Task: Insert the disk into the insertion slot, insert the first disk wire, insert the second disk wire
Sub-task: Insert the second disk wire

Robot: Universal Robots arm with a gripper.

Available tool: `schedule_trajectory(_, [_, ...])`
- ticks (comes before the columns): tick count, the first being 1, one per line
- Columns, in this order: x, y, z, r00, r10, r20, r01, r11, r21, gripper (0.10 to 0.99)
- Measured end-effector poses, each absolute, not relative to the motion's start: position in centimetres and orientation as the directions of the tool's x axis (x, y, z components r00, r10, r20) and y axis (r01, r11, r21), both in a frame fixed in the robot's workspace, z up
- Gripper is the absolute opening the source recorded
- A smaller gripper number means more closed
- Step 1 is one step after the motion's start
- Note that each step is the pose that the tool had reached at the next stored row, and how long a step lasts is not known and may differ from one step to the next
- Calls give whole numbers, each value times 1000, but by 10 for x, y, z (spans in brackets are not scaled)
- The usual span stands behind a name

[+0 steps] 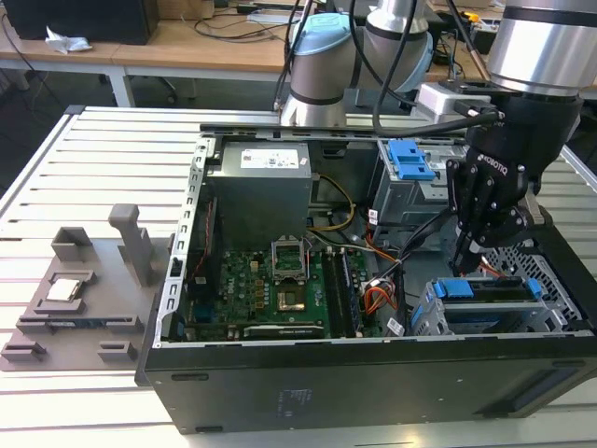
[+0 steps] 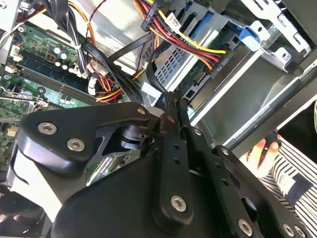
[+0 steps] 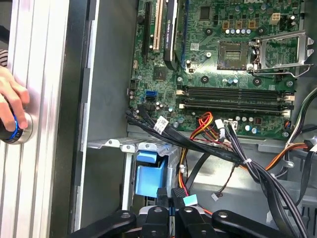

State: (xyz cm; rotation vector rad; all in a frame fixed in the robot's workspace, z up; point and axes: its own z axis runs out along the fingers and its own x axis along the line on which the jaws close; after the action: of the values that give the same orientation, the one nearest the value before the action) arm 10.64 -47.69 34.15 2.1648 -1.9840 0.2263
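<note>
Gripper (image 1: 464, 254) over drive cage, fingers pinched on a wire connector
Disk (image 1: 492, 288) already seated in insertion slot (image 1: 438, 313) at the open PC case's (image 1: 280, 392) front corner, cables bunched beside it

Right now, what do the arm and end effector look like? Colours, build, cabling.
The arm is a brushed silver tube with pale blue joint caps, and black cables run along it. The end effector is matte black with small white lettering on its body. Its fingers are black linkage bars pinned with silver screws, seen in the second wrist view. A white bracket sits at the wrist.
</note>
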Motion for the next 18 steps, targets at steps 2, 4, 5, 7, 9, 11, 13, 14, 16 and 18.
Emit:
schedule_trajectory(2, [106, -477, 342, 89, -966, 243, -996, -82, 41, 145])
schedule_trajectory(4, [108, -477, 341, 90, -966, 243, -996, -82, 41, 145])
schedule_trajectory(5, [113, -477, 342, 90, -966, 243, -996, -82, 42, 145])
schedule_trajectory(7, [120, -480, 342, 90, -967, 237, -996, -82, 42, 145])
schedule_trajectory(9, [120, -496, 341, 90, -975, 202, -996, -84, 40, 145])
schedule_trajectory(11, [121, -503, 342, 90, -982, 168, -996, -85, 37, 145])
schedule_trajectory(13, [121, -505, 342, 90, -986, 142, -996, -86, 34, 145])
schedule_trajectory(14, [122, -507, 342, 90, -988, 127, -996, -86, 33, 145])
schedule_trajectory(16, [123, -510, 342, 90, -988, 124, -996, -87, 33, 145])
schedule_trajectory(18, [124, -512, 345, 90, -988, 124, -996, -86, 33, 145])
